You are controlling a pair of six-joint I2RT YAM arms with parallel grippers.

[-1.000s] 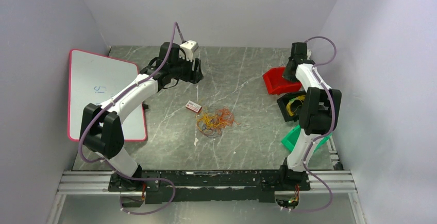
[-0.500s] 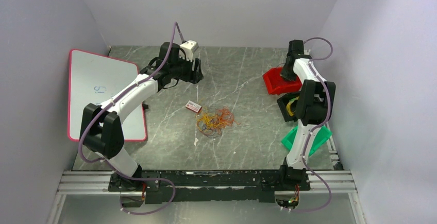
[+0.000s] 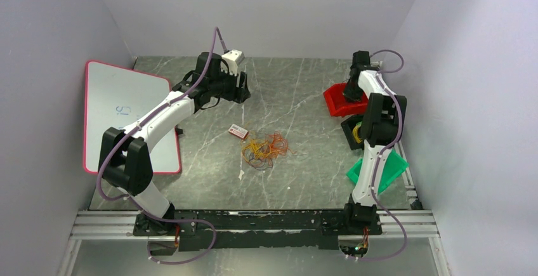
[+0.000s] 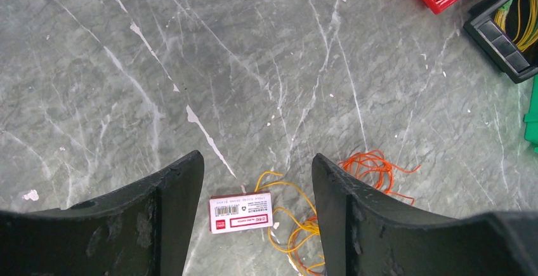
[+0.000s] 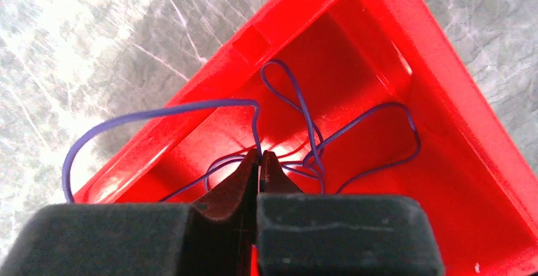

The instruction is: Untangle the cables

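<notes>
Several cables [image 3: 265,149] in roundish tangle, right hand [image 5: 259,158] pinching looped wire [image 5: 158,108]

Orange cables [image 3: 265,149] tangled at table [image 3: 298,92] centre, small card [image 3: 238,131] just beside; right gripper [image 3: 350,91] at red bin [image 3: 335,102], left gripper [image 3: 241,89] well apart.

Lab test cell: plain walls [image 3: 266,9] enclose marble tabletop [image 3: 304,98].

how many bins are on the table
3, all on the table's right side: red bin farthest back, black bin just nearer, green bin closest to the front. The right arm hides part of each.
</notes>
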